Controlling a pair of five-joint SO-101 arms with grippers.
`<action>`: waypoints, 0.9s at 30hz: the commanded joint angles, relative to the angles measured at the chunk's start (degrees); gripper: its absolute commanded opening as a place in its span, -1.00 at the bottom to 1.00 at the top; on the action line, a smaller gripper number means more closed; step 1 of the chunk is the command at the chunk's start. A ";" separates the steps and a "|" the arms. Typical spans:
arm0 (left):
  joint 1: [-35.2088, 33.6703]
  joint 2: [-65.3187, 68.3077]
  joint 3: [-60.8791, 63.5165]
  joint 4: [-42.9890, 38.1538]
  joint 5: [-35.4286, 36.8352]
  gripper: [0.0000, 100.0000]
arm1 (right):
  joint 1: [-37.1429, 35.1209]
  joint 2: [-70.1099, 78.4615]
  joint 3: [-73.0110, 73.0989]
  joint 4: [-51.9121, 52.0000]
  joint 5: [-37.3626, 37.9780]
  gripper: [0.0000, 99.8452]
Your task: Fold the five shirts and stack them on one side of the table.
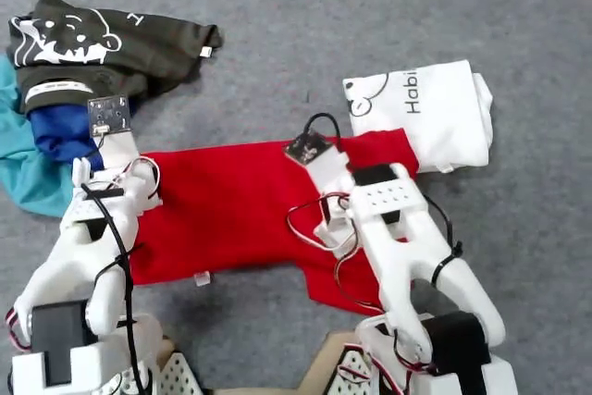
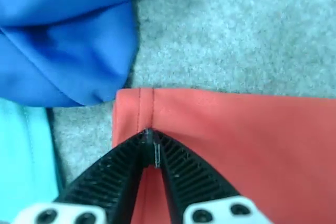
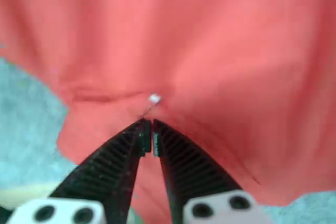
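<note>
My left gripper (image 2: pixel 149 139) has its fingers pressed together on the hem at a corner of the red shirt (image 1: pixel 231 210), near the blue shirt (image 2: pixel 63 40); my right gripper (image 3: pixel 147 129) pinches a fold of the same red cloth; from above I cannot make out either pair of fingertips; the teal shirt (image 1: pixel 23 178) runs out of sight at the side; the white shirt (image 1: pixel 435 113) lies folded, touching the red one.

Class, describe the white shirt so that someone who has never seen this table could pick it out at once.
On the grey table, find the red shirt spread across the middle. Right beside its far corner on the robot's right lies the white shirt. It alone is white, folded into a rectangle with dark print on top.
</note>
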 commanded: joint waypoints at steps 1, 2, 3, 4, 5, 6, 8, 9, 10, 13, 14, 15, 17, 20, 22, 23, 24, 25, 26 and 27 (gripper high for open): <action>0.22 0.09 -2.51 0.35 0.44 -0.94 | -2.46 -0.40 0.22 4.31 2.11 -0.97; 0.22 0.09 -2.33 0.35 0.35 -0.94 | -3.25 -1.01 0.57 5.54 2.90 -0.97; 0.31 0.09 -2.33 0.35 0.35 -0.94 | -4.04 -1.89 0.84 6.68 3.69 -0.97; 0.31 0.09 -2.33 0.35 0.35 -0.94 | -4.92 -2.95 1.19 7.91 4.48 -0.97; 0.31 0.09 -2.33 0.35 0.26 -0.94 | -5.63 -4.18 1.54 9.58 5.36 -0.97; 0.31 0.09 -2.33 0.35 0.26 -0.94 | -6.33 -5.67 1.71 11.69 6.59 -0.97; 0.22 0.09 -2.24 0.35 0.26 -0.94 | -5.80 -9.27 1.63 14.15 9.05 -0.97; 0.22 0.09 -2.24 0.35 0.26 -0.94 | -4.40 -11.21 1.19 14.42 10.11 -0.97; 0.22 0.09 -2.24 0.35 0.26 -0.94 | -2.90 -12.97 0.31 14.24 10.73 -0.97; 0.40 0.09 -2.24 0.35 0.26 -0.94 | 1.23 -15.52 -4.70 12.04 10.64 -0.97; 0.40 0.09 -2.24 0.35 0.26 -0.94 | 1.58 -14.90 -6.02 10.90 10.64 -0.97; 0.40 0.09 -2.33 0.35 0.26 -0.94 | 1.58 -13.49 -6.81 9.67 10.46 -0.97; 0.40 0.09 -2.33 0.35 0.26 -0.94 | 1.58 -9.45 -7.60 5.98 7.47 -0.97; 0.40 0.09 -2.33 0.35 0.26 -0.94 | 1.85 -1.54 -8.04 -0.26 4.04 -0.97; 0.31 0.09 -2.33 0.35 0.26 -0.94 | 1.76 3.38 -8.13 -2.55 3.52 -0.97; 0.31 0.09 -2.33 0.35 0.26 -0.94 | 1.49 5.49 -8.22 -2.90 3.34 -0.97; 0.31 0.09 -2.33 0.35 0.26 -0.94 | 1.41 6.99 -8.31 -2.90 3.34 -0.97; 0.31 0.09 -2.33 0.35 0.26 -0.94 | 1.41 7.87 -8.22 -2.73 3.34 -0.97; 0.31 0.09 -2.33 0.35 0.26 -0.94 | 1.41 7.87 -7.87 -2.29 3.34 -0.97; 0.31 0.09 -2.33 0.35 0.26 -0.94 | 1.41 7.60 -7.69 -1.41 3.43 -0.97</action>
